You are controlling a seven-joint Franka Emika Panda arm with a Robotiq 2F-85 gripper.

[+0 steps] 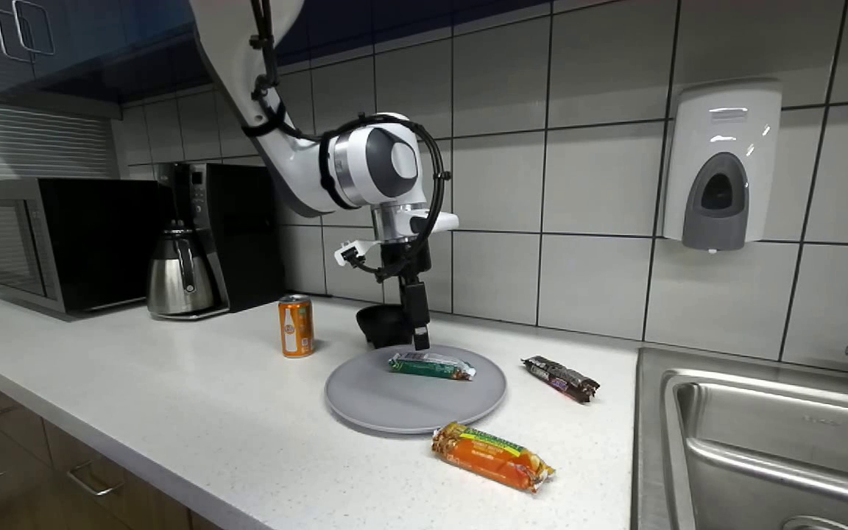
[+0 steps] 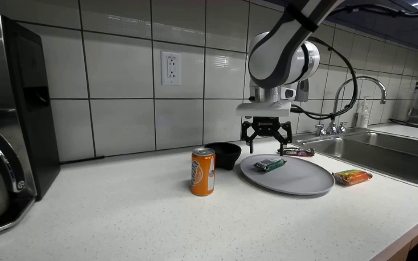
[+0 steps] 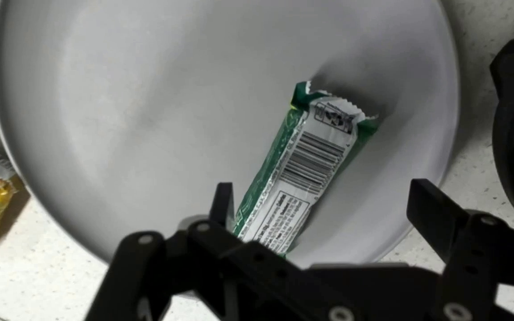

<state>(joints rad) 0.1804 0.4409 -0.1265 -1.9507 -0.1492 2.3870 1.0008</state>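
My gripper (image 2: 266, 152) is open and empty, pointing down above the grey plate (image 2: 299, 183). It also shows in an exterior view (image 1: 421, 342) and the wrist view (image 3: 321, 183). Below it a green wrapped bar (image 3: 304, 162) lies on the plate with its white barcode side up. The bar shows in both exterior views (image 1: 431, 366) (image 2: 270, 165). In the wrist view the bar runs slantwise between the fingers, nearer the left finger, and the gripper body hides its lower end. The fingertips look a little above the plate; whether one touches the bar I cannot tell.
A black bowl (image 2: 223, 156) and an orange can (image 2: 203, 172) stand beside the plate. An orange wrapped bar (image 1: 492, 456) lies by its rim. A dark wrapped bar (image 1: 560, 377) lies toward the steel sink (image 1: 762, 442). A coffee maker (image 1: 240, 228) and microwave (image 1: 63, 243) stand by the tiled wall.
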